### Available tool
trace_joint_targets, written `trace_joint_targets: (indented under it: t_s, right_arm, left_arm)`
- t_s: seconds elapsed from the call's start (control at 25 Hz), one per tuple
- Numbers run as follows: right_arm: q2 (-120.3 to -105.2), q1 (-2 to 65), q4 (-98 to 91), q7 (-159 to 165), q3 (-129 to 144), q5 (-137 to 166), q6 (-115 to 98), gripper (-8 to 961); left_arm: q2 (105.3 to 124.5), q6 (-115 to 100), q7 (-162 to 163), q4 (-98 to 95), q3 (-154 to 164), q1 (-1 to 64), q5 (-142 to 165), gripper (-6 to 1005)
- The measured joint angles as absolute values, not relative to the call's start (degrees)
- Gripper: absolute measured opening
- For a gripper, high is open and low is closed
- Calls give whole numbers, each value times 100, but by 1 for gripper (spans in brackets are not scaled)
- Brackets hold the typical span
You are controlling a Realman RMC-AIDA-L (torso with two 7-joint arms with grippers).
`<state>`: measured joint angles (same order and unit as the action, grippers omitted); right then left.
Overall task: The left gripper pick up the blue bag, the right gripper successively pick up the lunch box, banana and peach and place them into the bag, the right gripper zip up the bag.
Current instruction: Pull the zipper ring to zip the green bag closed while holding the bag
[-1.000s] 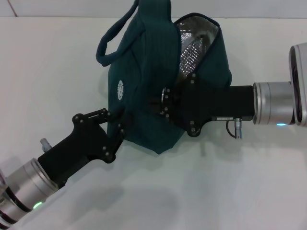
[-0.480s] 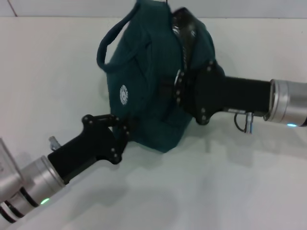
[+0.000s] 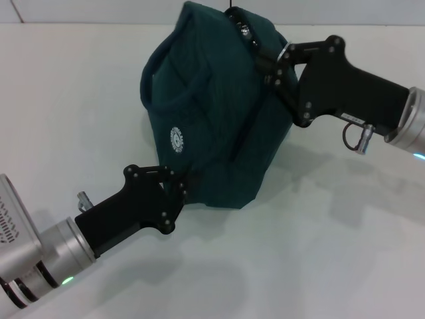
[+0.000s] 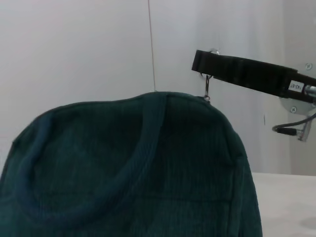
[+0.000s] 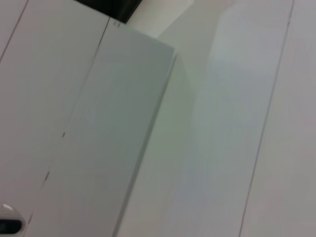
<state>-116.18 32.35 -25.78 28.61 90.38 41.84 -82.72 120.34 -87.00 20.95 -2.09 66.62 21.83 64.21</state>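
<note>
- Table [image 3: 345, 252], white and plain, fills the head view from edge to edge; the right wrist view shows only pale panels and seams, with none of the task's things in it.
- Bag [image 3: 212, 126], dark teal, sits toward the table's far edge near the middle, bulging and still partly open along its top, its carry handle [image 3: 166, 100] lying against the side that faces the camera, above a small round white logo [image 3: 176, 139].
- Left wrist view shows the bag [image 4: 133, 168] from close against its side, the handle [image 4: 143, 143] looping across the fabric, a side the head view gives only from above.
- Right gripper [image 3: 269, 56] reaches in from the table's right edge to the bag's top ridge, its fingers closed narrowly on the zipper pull [image 4: 207, 91], a thin metal piece that only the left wrist view makes plain, hanging from the black finger.
- Left gripper [image 3: 186, 186] comes up from the near left corner and pinches the bag's lower edge, fingertips buried in the fabric.
- Contents of the bag are hidden.
</note>
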Motion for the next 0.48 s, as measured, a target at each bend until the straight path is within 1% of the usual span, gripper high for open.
trace_joint_targets:
  t_s: [0.36, 0.48]
  right_arm:
    - [-11619, 3260, -2572, 2828, 9167, 4144, -8315, 24]
    - [-11619, 3268, -2572, 2825, 9212, 4142, -8315, 24]
  left_arm:
    - [12075, -9315, 2071, -190, 6662, 2250, 6407, 69]
    - [12076, -9534, 2112, -186, 6643, 2320, 6384, 169]
